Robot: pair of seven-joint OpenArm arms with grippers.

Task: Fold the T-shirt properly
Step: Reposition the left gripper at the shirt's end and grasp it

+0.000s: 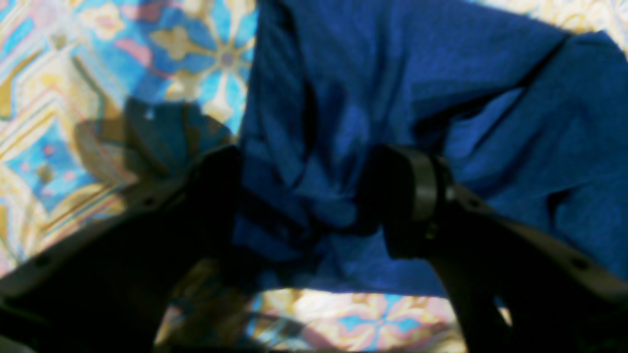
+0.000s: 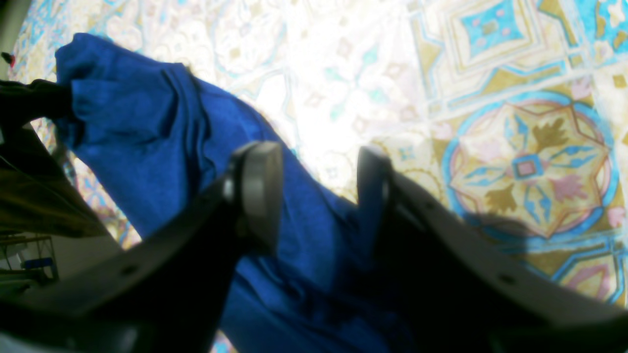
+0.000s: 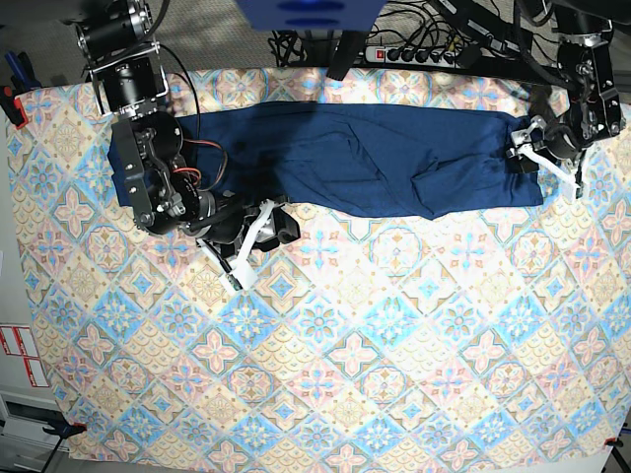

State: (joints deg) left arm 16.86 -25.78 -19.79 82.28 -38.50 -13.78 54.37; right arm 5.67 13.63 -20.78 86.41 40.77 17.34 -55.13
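Observation:
The dark navy T-shirt (image 3: pixel 375 158) lies spread in a long band across the far part of the tablecloth. At its right end, my left gripper (image 3: pixel 529 150) stands with its jaws wide apart. In the left wrist view, bunched folds of the T-shirt (image 1: pixel 431 73) sit between the two fingers of the left gripper (image 1: pixel 314 196). My right gripper (image 3: pixel 261 232) is at the shirt's near-left edge. In the right wrist view, the right gripper (image 2: pixel 316 176) is open over the hem of the T-shirt (image 2: pixel 147 127), with cloth under the left finger and in the gap.
The pastel tile-patterned tablecloth (image 3: pixel 325 365) covers the whole table. A black strip with cables (image 3: pixel 419 51) lies at the front-left edge. A red clamp (image 3: pixel 10 103) grips the left edge. A blue object (image 3: pixel 308 12) hangs above the back middle.

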